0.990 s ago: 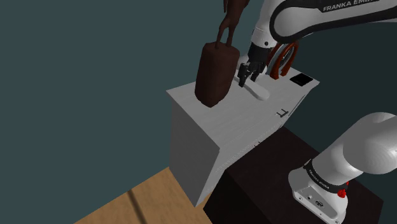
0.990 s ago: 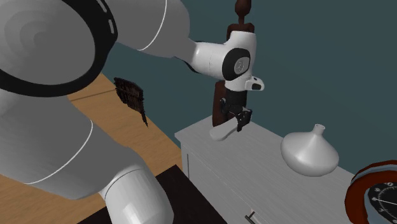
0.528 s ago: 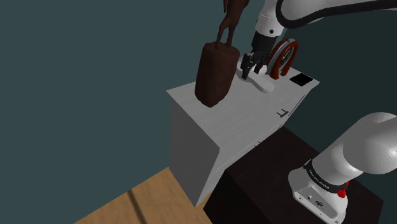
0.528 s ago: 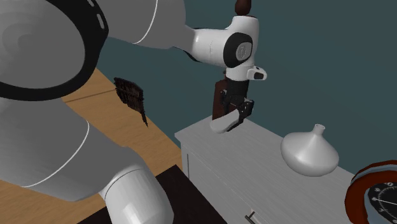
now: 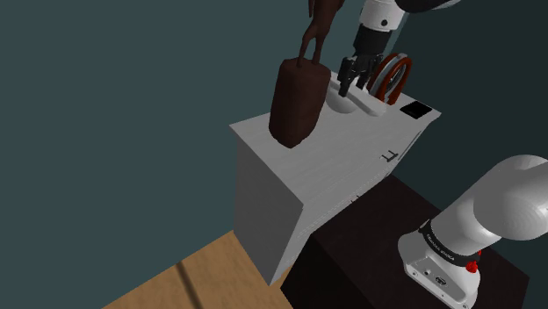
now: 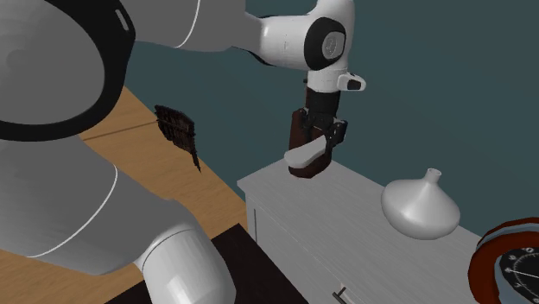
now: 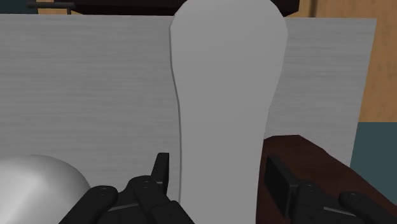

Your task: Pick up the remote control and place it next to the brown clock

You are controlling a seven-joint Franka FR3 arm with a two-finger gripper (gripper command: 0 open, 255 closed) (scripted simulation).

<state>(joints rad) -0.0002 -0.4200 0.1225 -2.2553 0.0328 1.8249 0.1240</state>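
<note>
Pinching the pale remote (image 7: pixel 222 95), the hand (image 6: pixel 326 140) hangs clear — above the cabinet top (image 5: pixel 327 174).

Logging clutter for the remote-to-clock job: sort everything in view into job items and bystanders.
Job items: white remote, clasped in the claw; brown clock.
Bystanders: white vase; dark brown bag-shaped thing; black square. All three stand on the white cabinet.
</note>
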